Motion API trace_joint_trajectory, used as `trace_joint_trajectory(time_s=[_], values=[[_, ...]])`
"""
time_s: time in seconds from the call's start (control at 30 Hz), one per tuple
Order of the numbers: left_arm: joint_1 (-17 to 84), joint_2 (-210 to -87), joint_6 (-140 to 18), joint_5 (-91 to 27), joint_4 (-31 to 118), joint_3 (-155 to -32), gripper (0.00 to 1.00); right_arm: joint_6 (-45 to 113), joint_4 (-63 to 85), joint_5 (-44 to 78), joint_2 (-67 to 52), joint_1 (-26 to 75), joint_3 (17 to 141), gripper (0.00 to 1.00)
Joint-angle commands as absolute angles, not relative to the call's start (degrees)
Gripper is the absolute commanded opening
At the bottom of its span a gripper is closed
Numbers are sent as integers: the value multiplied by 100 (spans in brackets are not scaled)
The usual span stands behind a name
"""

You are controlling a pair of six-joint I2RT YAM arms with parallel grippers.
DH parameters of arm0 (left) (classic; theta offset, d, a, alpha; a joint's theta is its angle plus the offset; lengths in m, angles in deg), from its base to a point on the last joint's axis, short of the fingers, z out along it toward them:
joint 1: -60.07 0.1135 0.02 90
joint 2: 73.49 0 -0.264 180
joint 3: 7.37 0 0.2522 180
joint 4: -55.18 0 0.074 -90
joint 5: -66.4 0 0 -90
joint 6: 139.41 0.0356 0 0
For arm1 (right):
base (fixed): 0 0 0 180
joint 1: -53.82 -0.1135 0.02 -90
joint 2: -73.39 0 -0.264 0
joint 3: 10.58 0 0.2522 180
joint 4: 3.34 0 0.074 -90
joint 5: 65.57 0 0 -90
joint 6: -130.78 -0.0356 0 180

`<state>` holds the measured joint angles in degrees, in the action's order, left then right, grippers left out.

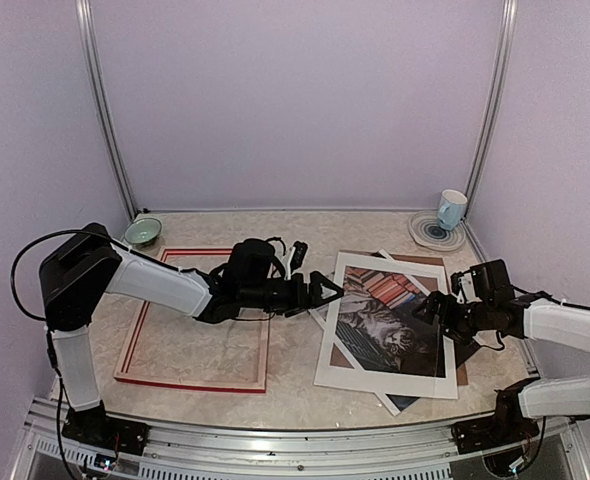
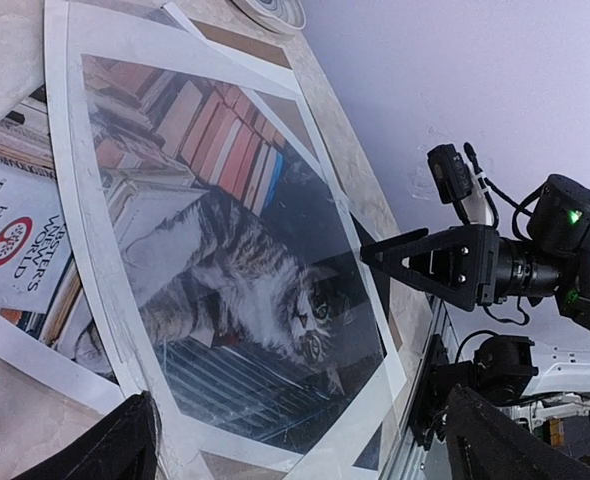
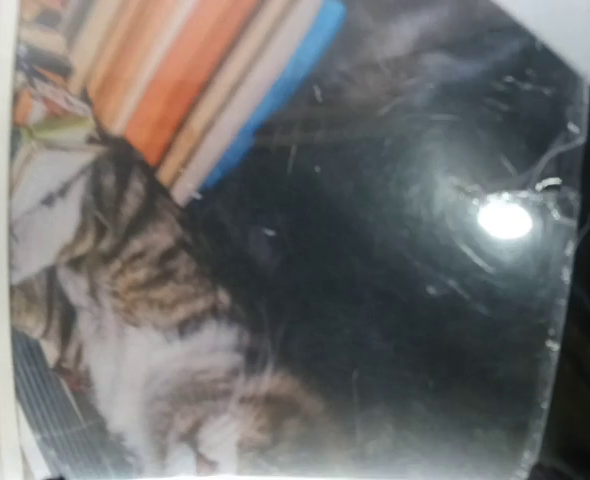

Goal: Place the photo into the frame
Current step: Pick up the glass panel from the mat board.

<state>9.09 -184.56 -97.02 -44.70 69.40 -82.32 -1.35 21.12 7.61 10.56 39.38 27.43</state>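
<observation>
Photo (image 1: 380, 325): cat print lying face up just right of the frame (image 1: 197, 378), apart from it, with a white mat (image 1: 385, 385) on top.
Frame: flat on the table, photo not yet in it.
My left gripper (image 1: 328, 290): fingers spread, holding nothing, between the frame and the mat's nearer edge. I cannot tell if it touches.
My right gripper (image 1: 427, 308): fingers spread, holding nothing, over the side of the photo away from the frame.
Step, as I judge it: reaching in, no grasp yet.
Next move: probably clear the mat, then pinch one thin edge from low down.
Top view alone: shows the frame and the whole layout.
Left wrist alone: shows my right fingers side-on.
Right wrist alone: shows glare on the print.
</observation>
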Motion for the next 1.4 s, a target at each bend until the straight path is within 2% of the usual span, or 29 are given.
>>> trace_joint_trajectory(time_s=[0.0,0.63,0.97,1.37], values=[[811,-18293,-9735,-4783,7287,-8126,97,-72,2013,713,1314,3967,2841,99],[865,-18344,-10478,-5290,8564,-7776,98,-66,1503,457,819,3967,2548,99],[874,-18218,-10745,-5400,8913,-7675,98,-83,1230,348,1175,3967,2396,99],[810,-18120,-10408,-5068,8347,-7701,90,-99,1154,309,1252,3967,2346,99]])
